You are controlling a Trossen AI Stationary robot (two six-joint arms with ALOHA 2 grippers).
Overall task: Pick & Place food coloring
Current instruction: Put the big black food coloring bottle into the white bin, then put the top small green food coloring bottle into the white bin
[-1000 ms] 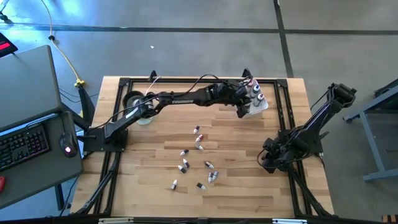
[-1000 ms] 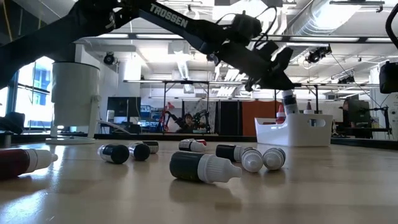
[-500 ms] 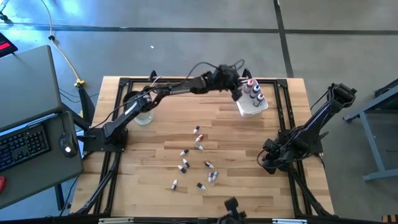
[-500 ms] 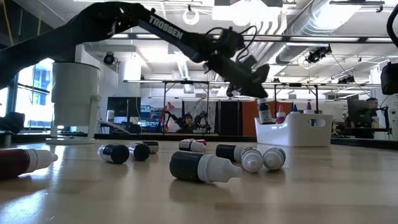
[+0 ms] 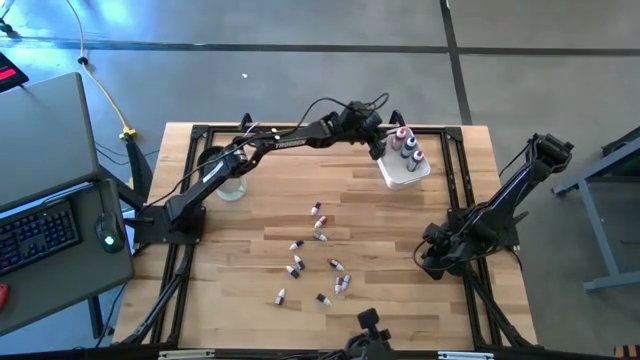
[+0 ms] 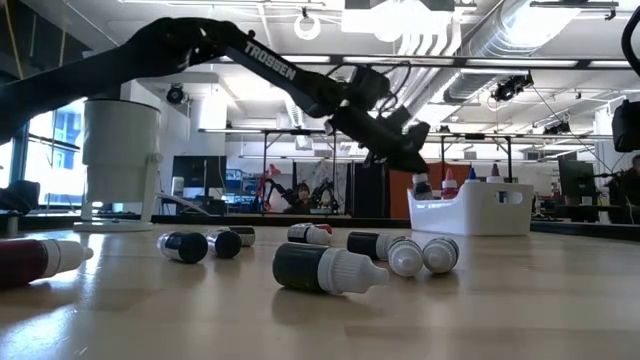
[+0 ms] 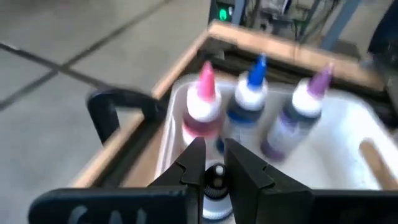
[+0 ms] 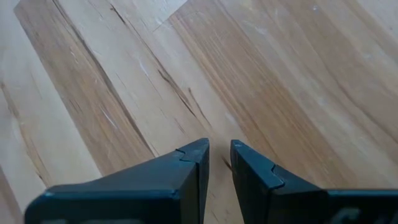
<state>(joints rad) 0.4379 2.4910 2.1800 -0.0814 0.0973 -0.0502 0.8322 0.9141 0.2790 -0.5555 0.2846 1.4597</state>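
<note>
My left pincer [image 7: 214, 163]: over the far left corner of the white tub [image 5: 405, 172], fingers a narrow gap apart with a small bottle [image 7: 215, 190] standing between them; I cannot tell whether I grip it.
Tub contents: pink-tipped bottle [image 7: 203, 104], blue-tipped bottle [image 7: 249, 99], purple-tipped bottle [image 7: 296, 116], all upright.
Loose food coloring [image 5: 318, 253]: small bottles scattered mid-surface, lying on their sides.
Writing: "TROSSEN" on my left arm [image 6: 270, 62].
My right pincer [image 8: 217, 163]: nearly closed, empty, low over bare wooden surface [image 8: 249, 74].
</note>
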